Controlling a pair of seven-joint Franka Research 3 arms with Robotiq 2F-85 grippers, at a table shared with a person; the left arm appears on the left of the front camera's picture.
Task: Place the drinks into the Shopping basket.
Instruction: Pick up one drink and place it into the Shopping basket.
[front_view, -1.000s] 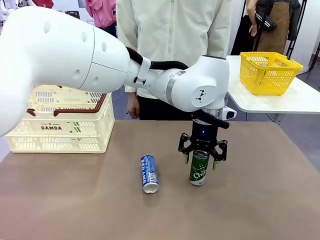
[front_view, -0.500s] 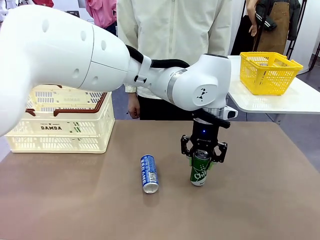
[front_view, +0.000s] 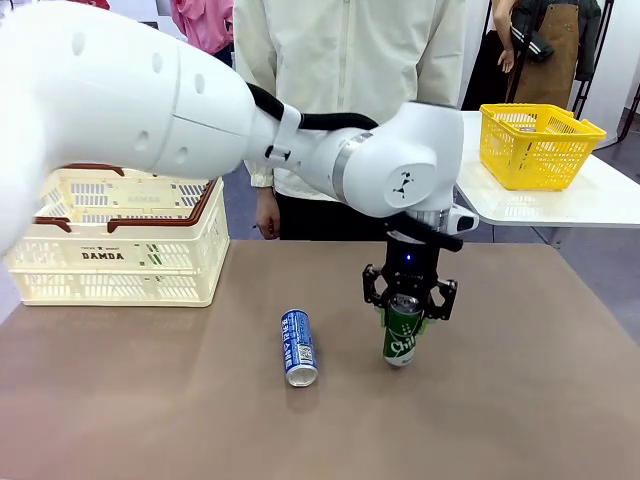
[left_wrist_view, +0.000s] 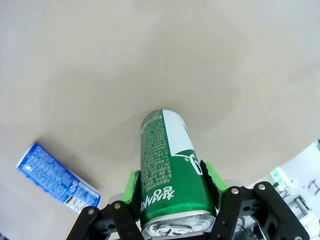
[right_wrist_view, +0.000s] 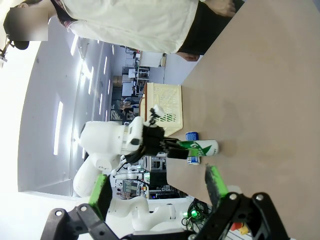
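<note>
A green can (front_view: 400, 345) with white script stands nearly upright, slightly tilted, at the table's middle right. My left gripper (front_view: 406, 320) is shut on its upper part from above. In the left wrist view the green pads (left_wrist_view: 132, 186) press both sides of the green can (left_wrist_view: 165, 145), and its base seems just off the table. A blue can (front_view: 298, 346) lies on its side left of it, also seen as the blue can (left_wrist_view: 57, 175). The cream Shopping basket (front_view: 120, 255) sits at the far left. My right gripper (right_wrist_view: 157, 189) is open, holding nothing, well away from the cans.
A person stands at the far side of the table, one hand (front_view: 265, 215) hanging near the edge. A yellow mesh basket (front_view: 540, 145) sits on a white side table at the back right. The brown tabletop (front_view: 150, 400) lies bare in front of the cans.
My left gripper closed its fingers on the green can, which has since risen slightly and tilted. The blue can and the basket have not moved.
</note>
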